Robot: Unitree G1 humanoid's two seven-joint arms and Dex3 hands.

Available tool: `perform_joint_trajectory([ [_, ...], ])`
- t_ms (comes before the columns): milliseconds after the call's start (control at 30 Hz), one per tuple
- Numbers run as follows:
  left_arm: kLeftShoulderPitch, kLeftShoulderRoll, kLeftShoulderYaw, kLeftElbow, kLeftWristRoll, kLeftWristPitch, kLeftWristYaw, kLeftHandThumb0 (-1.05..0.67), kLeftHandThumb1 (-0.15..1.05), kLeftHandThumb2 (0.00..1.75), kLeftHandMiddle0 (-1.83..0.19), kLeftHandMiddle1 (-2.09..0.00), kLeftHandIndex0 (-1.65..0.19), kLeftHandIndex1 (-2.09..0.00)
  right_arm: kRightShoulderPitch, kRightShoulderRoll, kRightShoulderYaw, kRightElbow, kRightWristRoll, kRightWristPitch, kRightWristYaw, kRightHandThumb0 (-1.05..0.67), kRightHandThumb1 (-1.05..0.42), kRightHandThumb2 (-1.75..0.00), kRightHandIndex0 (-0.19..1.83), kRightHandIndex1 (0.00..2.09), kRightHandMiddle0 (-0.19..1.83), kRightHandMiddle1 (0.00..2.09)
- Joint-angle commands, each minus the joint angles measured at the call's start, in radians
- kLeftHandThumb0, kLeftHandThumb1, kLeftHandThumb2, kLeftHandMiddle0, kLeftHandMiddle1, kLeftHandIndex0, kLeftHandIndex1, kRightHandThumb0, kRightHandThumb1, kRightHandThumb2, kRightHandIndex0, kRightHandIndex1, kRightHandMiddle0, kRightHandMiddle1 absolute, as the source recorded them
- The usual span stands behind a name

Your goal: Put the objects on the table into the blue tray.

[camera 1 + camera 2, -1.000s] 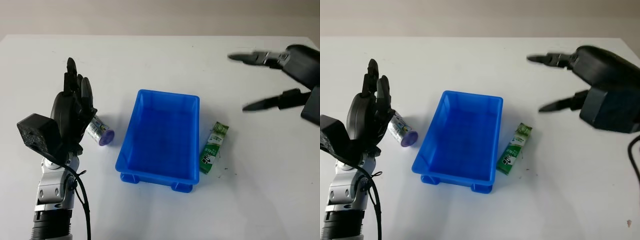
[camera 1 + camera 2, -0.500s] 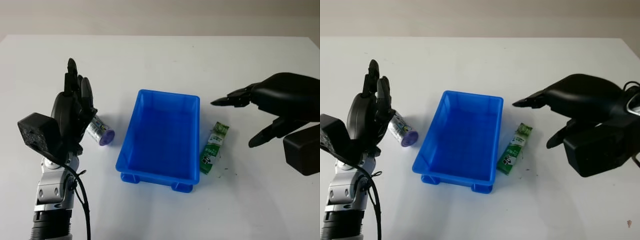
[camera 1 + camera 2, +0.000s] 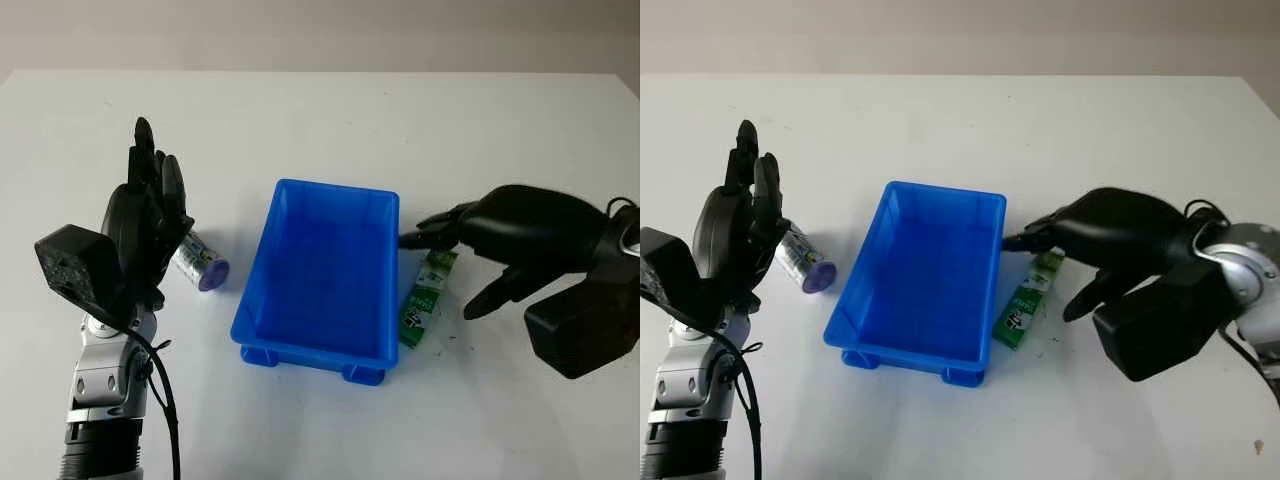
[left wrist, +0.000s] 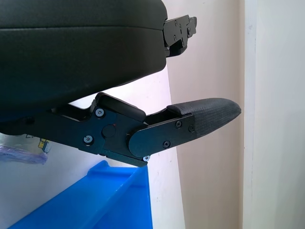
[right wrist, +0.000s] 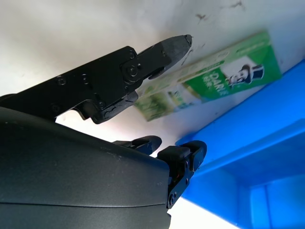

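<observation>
Hand over the green box, ready to grab it.

Right hand is open and holds nothing. It hangs just above the far end of the green box, with one finger on each side of it. The green box lies on the desk just beside the right wall of the blue tray, and its long side runs along that wall, from near to far. The tray is on the left of the box, so the box has only a short way to go. White letters on the box read "DARLIE", next to a small picture of a man in a top hat. Left hand is open too, held up near the left edge of the desk, close by the little purple-capped bottle lying there.
</observation>
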Motion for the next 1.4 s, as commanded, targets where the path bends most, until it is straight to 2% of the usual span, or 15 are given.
perform_joint_trajectory([
  [0, -0.013, 0.013, 0.004, -0.026, -0.003, 0.005, -0.002, -0.76, 1.05, 0.7, 0.19, 0.0, 0.19, 0.0, 0.004, 0.018, 0.023, 0.034, -0.002, -0.055, -0.02, -0.46, -0.82, -0.05, 0.49, 0.09, 0.44, 0.08],
  [167, -0.012, 0.013, 0.006, -0.027, -0.003, 0.004, -0.001, -0.76, 1.05, 0.7, 0.19, 0.0, 0.19, 0.0, 0.014, 0.038, 0.059, 0.087, -0.077, -0.14, -0.09, -0.44, -0.86, -0.06, 0.6, 0.2, 0.55, 0.21],
  [233, -0.011, 0.013, 0.006, -0.028, -0.005, 0.006, -0.004, -0.76, 1.05, 0.7, 0.19, 0.0, 0.19, 0.0, 0.015, 0.044, 0.065, 0.099, -0.087, -0.159, -0.107, -0.42, -0.87, -0.06, 0.32, 0.87, 0.24, 0.98],
  [300, -0.011, 0.013, 0.007, -0.026, -0.009, 0.004, -0.008, -0.75, 1.05, 0.7, 0.19, 0.0, 0.19, 0.0, 0.017, 0.049, 0.072, 0.122, -0.107, -0.197, -0.14, -0.41, -0.89, -0.06, 0.11, 1.39, 0.11, 1.39],
  [367, -0.011, 0.012, 0.007, -0.026, -0.008, 0.005, -0.006, -0.75, 1.05, 0.7, 0.19, 0.0, 0.19, 0.0, 0.015, 0.051, 0.077, 0.148, -0.131, -0.241, -0.18, -0.41, -0.91, -0.06, 0.08, 1.58, 0.1, 1.56],
  [433, -0.01, 0.014, 0.006, -0.026, -0.008, 0.007, -0.008, -0.75, 1.05, 0.7, 0.19, 0.0, 0.19, 0.0, 0.01, 0.05, 0.084, 0.184, -0.17, -0.296, -0.232, -0.41, -0.93, -0.06, 0.13, 1.61, 0.14, 1.67],
  [500, -0.01, 0.015, 0.006, -0.025, -0.008, 0.004, -0.009, -0.75, 1.05, 0.7, 0.19, 0.0, 0.19, 0.0, 0.004, 0.047, 0.087, 0.212, -0.232, -0.348, -0.305, -0.43, -0.98, -0.07, 0.31, 1.68, 0.25, 1.75],
  [567, -0.011, 0.013, 0.006, -0.024, -0.007, 0.006, -0.005, -0.75, 1.05, 0.7, 0.19, 0.0, 0.19, 0.0, 0.006, 0.046, 0.079, 0.234, -0.313, -0.392, -0.412, -0.49, -1.03, -0.09, 0.57, 1.92, 0.45, 1.81],
  [600, -0.012, 0.014, 0.006, -0.024, -0.006, 0.007, -0.004, -0.75, 1.05, 0.7, 0.19, 0.0, 0.19, 0.0, 0.007, 0.046, 0.077, 0.242, -0.341, -0.403, -0.452, -0.51, -1.04, -0.13, 0.78, 2.02, 0.55, 1.97],
  [700, -0.015, 0.017, 0.006, -0.021, -0.008, 0.006, -0.008, -0.75, 1.05, 0.7, 0.19, 0.0, 0.19, 0.0, 0.01, 0.039, 0.067, 0.263, -0.378, -0.407, -0.529, -0.51, -1.05, -0.25, 1.07, 2.08, 0.63, 2.08],
  [733, -0.017, 0.018, 0.005, -0.018, -0.009, 0.004, -0.012, -0.75, 1.05, 0.7, 0.19, 0.0, 0.19, 0.0, 0.006, 0.031, 0.06, 0.273, -0.39, -0.405, -0.554, -0.5, -1.05, -0.3, 1.14, 2.09, 0.74, 2.09],
  [800, -0.019, 0.02, 0.004, -0.014, -0.009, 0.001, -0.016, -0.75, 1.05, 0.71, 0.19, 0.0, 0.19, 0.0, -0.005, 0.019, 0.054, 0.291, -0.403, -0.402, -0.585, -0.5, -1.05, -0.36, 1.16, 2.09, 0.84, 2.09],
  [967, -0.025, 0.02, 0.002, -0.007, -0.006, 0.0, -0.017, -0.75, 1.05, 0.71, 0.19, 0.0, 0.19, 0.0, -0.034, -0.012, 0.038, 0.345, -0.451, -0.364, -0.676, -0.47, -1.05, -0.27, 1.04, 2.09, 0.75, 2.09],
  [1067, -0.027, 0.021, 0.002, -0.007, -0.01, 0.005, -0.017, -0.76, 1.05, 0.7, 0.19, 0.0, 0.19, 0.0, -0.061, -0.037, 0.033, 0.356, -0.515, -0.302, -0.743, -0.5, -1.05, -0.31, 0.95, 2.09, 0.7, 2.09],
  [1367, -0.026, 0.028, 0.005, -0.007, -0.016, 0.007, -0.027, -0.75, 1.05, 0.7, 0.19, 0.0, 0.19, 0.0, -0.194, -0.057, -0.001, 0.395, -0.516, -0.164, -0.835, -0.54, -1.05, -0.18, 0.78, 2.09, 0.62, 2.09],
])
